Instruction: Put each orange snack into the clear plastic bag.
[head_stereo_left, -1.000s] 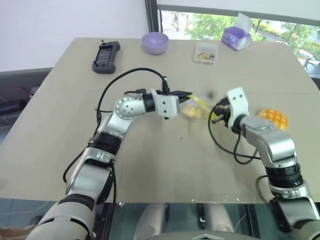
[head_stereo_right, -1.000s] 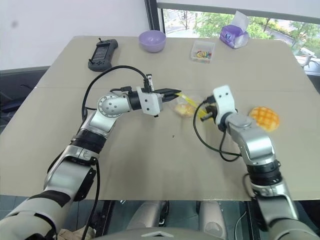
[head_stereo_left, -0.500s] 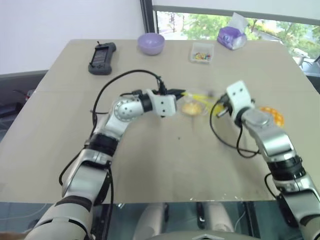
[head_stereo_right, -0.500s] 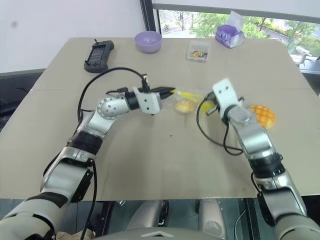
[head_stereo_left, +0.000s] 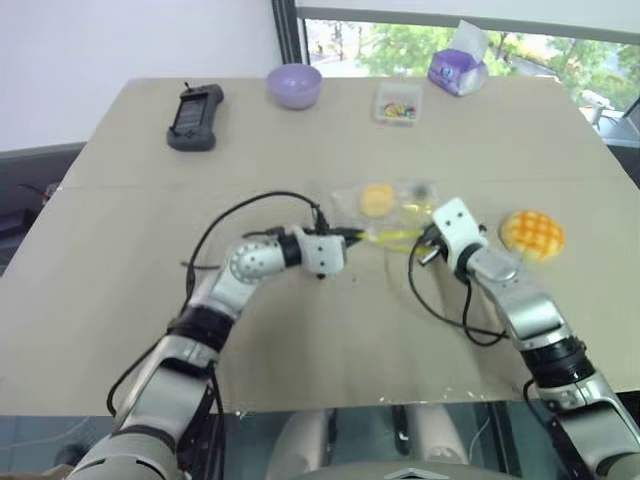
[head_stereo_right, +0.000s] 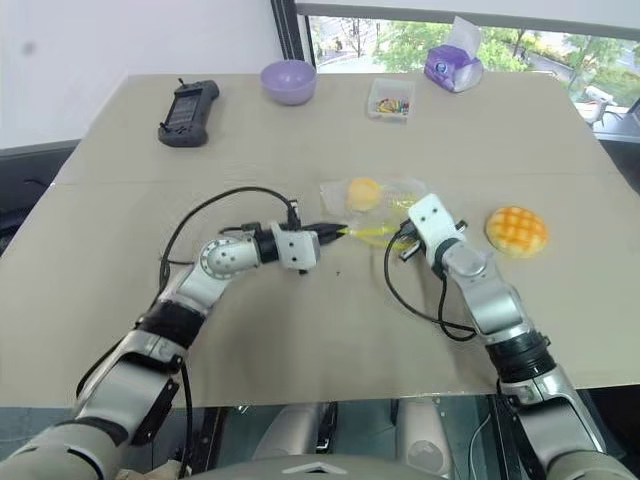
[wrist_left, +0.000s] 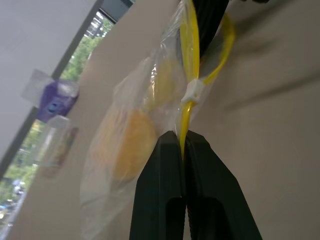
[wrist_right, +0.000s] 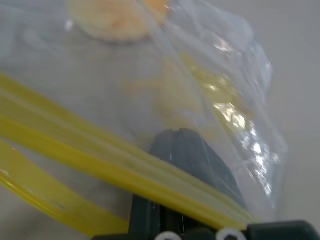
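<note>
Both arms have dropped: the clear plastic bag (head_stereo_left: 385, 205) now lies on the table (head_stereo_left: 300, 330), small snack (head_stereo_left: 377, 197) inside. Left gripper (head_stereo_left: 354, 236) pinches its yellow strip (head_stereo_left: 388, 236), right gripper is shut inside its mouth; grid-topped bun (head_stereo_left: 531, 231) at three o'clock.

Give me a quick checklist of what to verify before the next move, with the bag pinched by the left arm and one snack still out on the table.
1. Left gripper shut on the yellow seal strip of the crinkly clear plastic bag: ok.
2. Right gripper shut inside the bag's mouth: ok.
3. Smooth round orange-yellow snack inside the bag: ok.
4. Golden-orange grid-topped bun in the bag: not ok, it lies on the tan table beside the right arm.
5. Bag mouth wide enough for the bun: cannot tell.
</note>
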